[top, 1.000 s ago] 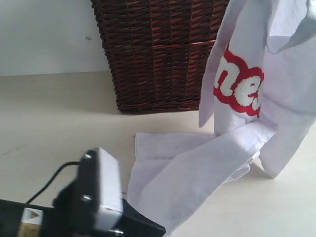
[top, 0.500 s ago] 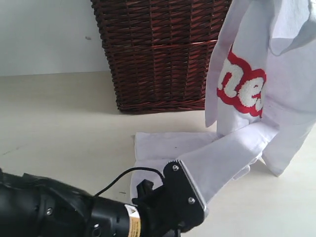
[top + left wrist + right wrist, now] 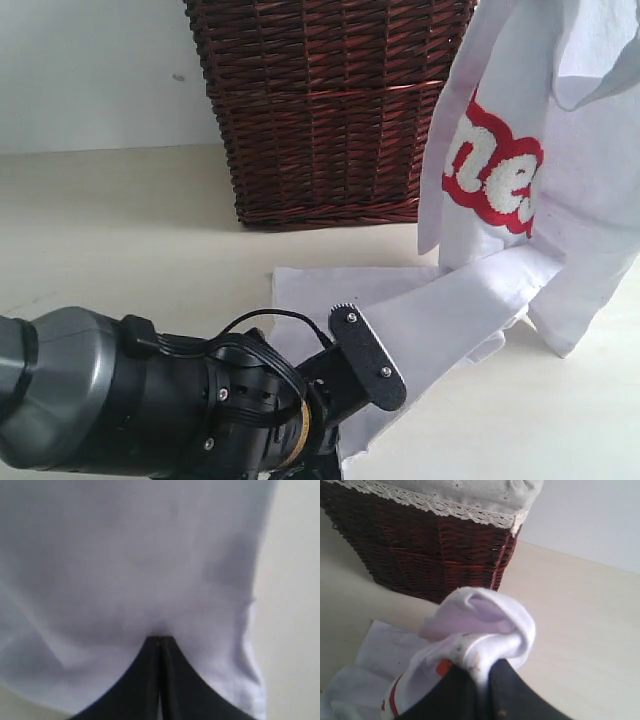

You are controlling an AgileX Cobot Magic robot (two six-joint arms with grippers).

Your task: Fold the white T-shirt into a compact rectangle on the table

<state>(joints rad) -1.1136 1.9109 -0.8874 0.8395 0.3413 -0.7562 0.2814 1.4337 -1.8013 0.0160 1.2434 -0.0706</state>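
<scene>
At 7 o'clock in the exterior view we see the left gripper (image 3: 160, 640) pinched tight on an edge of the white T-shirt (image 3: 590, 200) lying on the table (image 3: 100, 230); toward 2 o'clock the rest hangs from the right gripper (image 3: 481, 677), clamped on bunched cloth.

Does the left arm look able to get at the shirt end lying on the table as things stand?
Likely yes: the left gripper sits right on the white T-shirt, jaws shut with cloth puckered at their tips. Nothing lies between them.
</scene>
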